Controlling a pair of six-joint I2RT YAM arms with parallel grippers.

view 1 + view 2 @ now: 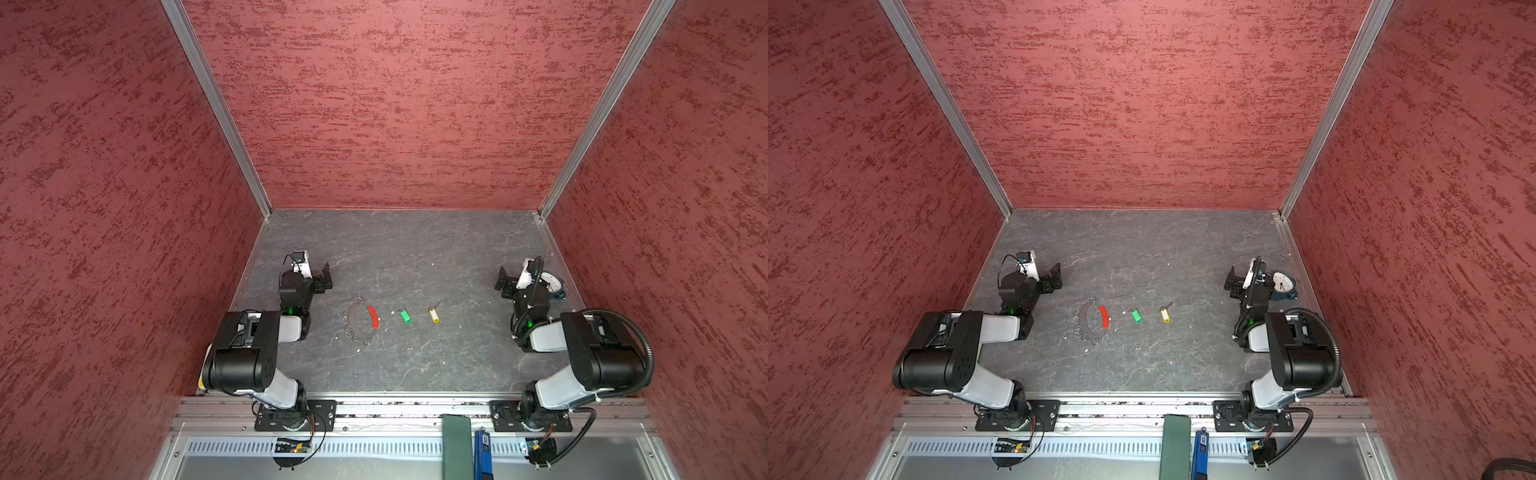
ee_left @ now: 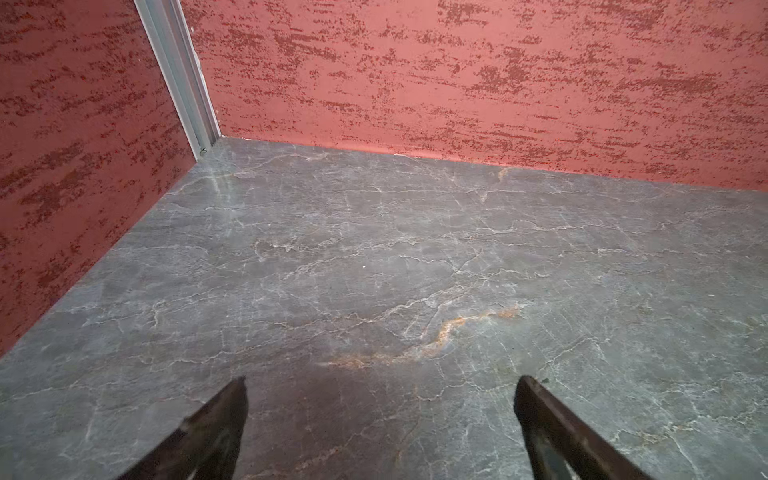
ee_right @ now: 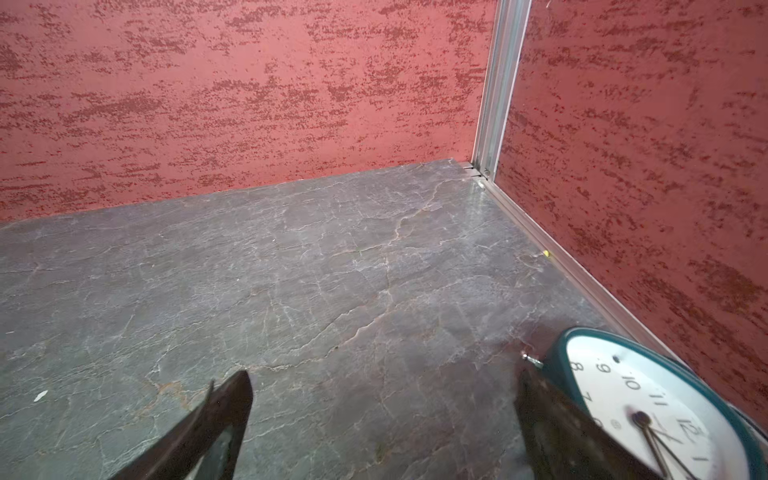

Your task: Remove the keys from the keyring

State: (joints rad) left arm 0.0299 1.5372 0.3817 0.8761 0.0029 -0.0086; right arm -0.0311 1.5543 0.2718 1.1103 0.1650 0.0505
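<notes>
Our green key (image 1: 405,316) and yellow key (image 1: 434,315) lie on the table (image 1: 415,249) beside the keyring (image 1: 360,320), apart from it. The left gripper (image 2: 380,390) and right gripper (image 3: 384,386) have their jaws spread wide, holding nothing. The keys look light, stiff and slippery; we would pinch their plastic sides.

keyring (image 1: 1104,316), green key (image 1: 1136,316), yellow key (image 1: 1165,315), lying apart

Behind the keyring (image 1: 373,316), the table (image 1: 395,249) is open up to the back wall (image 1: 395,124). Right of the keyring lie the green key (image 1: 405,316) and the yellow key (image 1: 434,315), with a gap between. Far right sits a clock (image 1: 1282,284).
</notes>
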